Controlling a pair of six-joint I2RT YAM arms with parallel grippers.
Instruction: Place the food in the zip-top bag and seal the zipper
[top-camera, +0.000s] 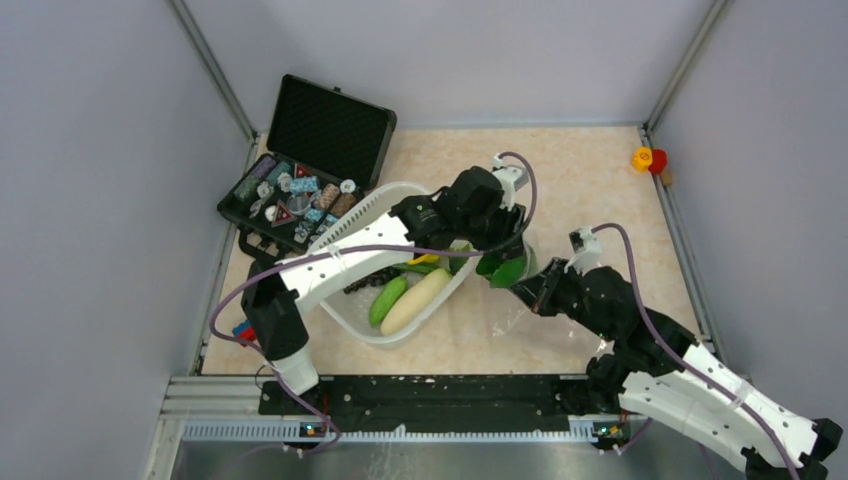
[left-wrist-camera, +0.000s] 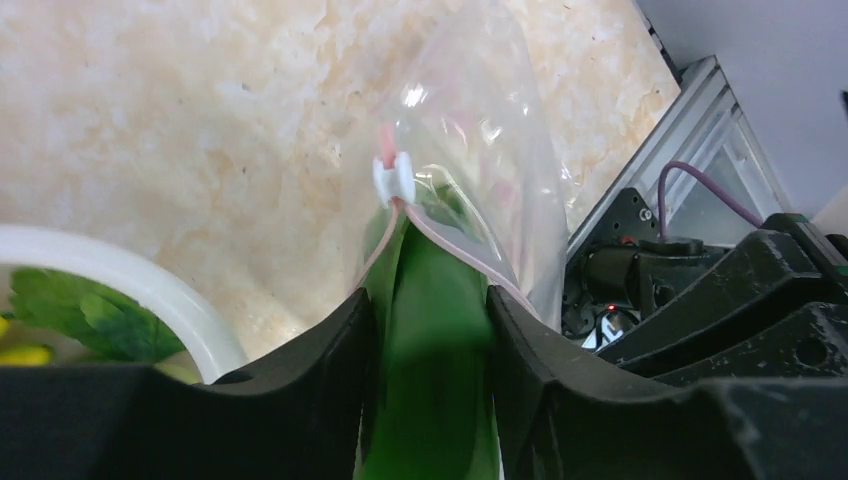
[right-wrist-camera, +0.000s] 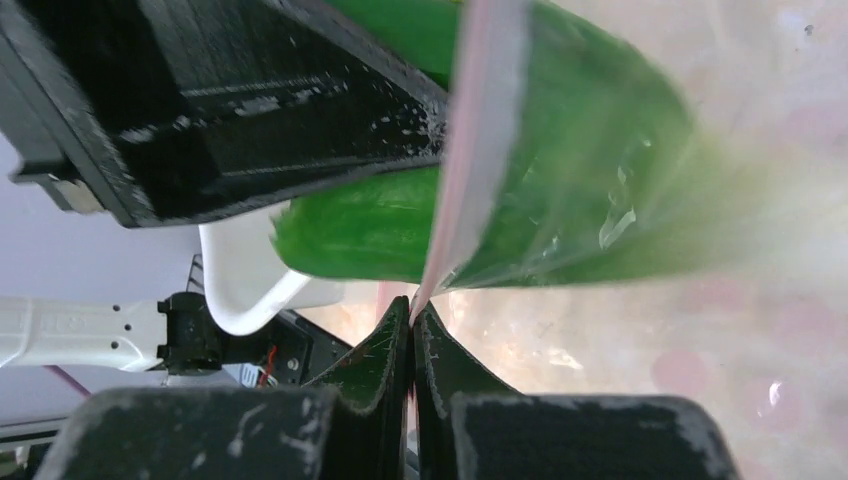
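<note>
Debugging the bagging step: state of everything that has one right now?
bag: mouth open.
zipper: unsealed.
green vegetable: partway into bag.
right gripper: jaws shut on zipper.
left gripper: jaws around green vegetable, grip unclear.
case: lid open.
tub: radish, cucumber inside.

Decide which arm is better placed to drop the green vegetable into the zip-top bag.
Left. The green vegetable sits between the fingers of the left gripper, right at the mouth of the zip-top bag. The right gripper is shut on the zipper strip, so it is occupied.
</note>
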